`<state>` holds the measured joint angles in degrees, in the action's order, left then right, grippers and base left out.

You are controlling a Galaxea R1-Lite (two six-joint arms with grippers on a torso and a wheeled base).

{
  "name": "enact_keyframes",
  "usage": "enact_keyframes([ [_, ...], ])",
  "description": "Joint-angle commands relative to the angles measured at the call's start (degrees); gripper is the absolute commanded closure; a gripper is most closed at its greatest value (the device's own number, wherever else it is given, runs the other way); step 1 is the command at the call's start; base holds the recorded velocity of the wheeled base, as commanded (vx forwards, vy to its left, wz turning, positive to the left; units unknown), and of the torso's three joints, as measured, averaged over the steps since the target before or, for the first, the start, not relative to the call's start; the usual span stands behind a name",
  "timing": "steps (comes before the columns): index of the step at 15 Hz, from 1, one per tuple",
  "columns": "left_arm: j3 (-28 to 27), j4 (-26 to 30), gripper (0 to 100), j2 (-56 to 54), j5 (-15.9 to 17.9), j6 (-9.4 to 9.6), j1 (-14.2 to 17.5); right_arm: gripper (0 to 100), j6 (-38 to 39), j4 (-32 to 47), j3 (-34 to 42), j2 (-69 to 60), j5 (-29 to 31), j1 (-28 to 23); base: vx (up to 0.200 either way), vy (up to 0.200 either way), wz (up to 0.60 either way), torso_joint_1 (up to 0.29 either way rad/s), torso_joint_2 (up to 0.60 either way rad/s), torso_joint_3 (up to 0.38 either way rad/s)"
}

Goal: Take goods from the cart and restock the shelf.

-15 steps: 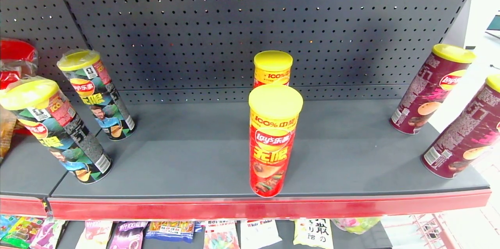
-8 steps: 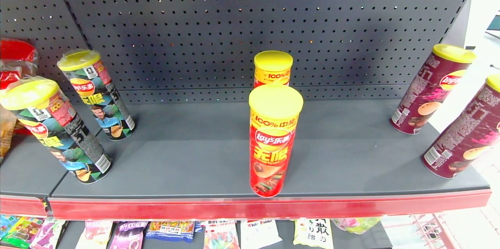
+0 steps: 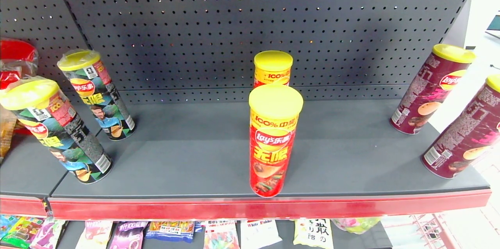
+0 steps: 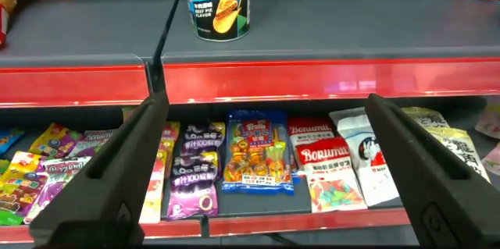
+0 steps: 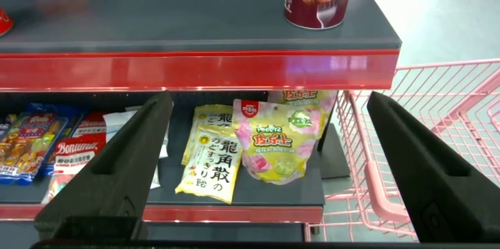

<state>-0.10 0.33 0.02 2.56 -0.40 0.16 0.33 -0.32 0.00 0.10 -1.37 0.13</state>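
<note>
Below the shelf's [image 3: 187, 155] red front edge, left gripper [image 4: 266, 102] and right gripper [image 5: 269, 97] both hang wide open and empty; pink cart [image 5: 453, 64] stands just beside the shelf's right end, contents hidden. On the shelf, one red can [image 3: 273, 139] stands at the front edge, a second red can [image 3: 272, 68] behind it near the back edge. Judged step: between placements; next move calls for turning to the cart and gripping a fresh item.

No change shows between the earlier head views and this one. The red cylindrical crisp tube with a yellow plastic lid [image 3: 274, 143] stands at the same spot near the front edge of the dark grey metal shelf [image 3: 187, 155]. The camera holds the same framing.
</note>
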Motion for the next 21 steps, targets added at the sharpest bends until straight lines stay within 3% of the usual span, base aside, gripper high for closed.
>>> enact_keyframes([
  [1,0.01,0.02,0,-0.02,-0.01,-0.04,0.02,0,0.02,-0.03,0.0,-0.01,-0.04,0.04,0.0,0.0,0.0,0.0,0.0,0.0],
  [21,0.01,0.02,0,-0.02,-0.01,-0.04,0.02,0,0.11,-0.03,0.0,-0.01,0.31,0.04,0.0,0.0,0.0,0.0,0.0,0.0],
])
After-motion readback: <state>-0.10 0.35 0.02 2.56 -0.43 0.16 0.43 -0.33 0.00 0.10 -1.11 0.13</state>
